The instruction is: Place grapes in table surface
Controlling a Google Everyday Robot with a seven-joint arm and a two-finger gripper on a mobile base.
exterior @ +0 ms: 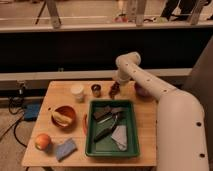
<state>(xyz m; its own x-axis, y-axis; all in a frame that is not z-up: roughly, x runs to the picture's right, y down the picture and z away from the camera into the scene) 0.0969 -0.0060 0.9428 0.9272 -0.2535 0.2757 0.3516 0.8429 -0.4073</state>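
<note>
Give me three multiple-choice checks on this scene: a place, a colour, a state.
1. The tool is: A over the grapes near the far edge of the table surface; B inside the green tray; C beyond the table's left edge.
2. The sponge at the front left is: A red; B blue; C white.
3. The green tray is: A empty; B holding items; C overturned.
Answers: A, it sits right above the bunch; B, its blue stands out on the wood; B, dark utensils and a grey cloth lie inside.
</note>
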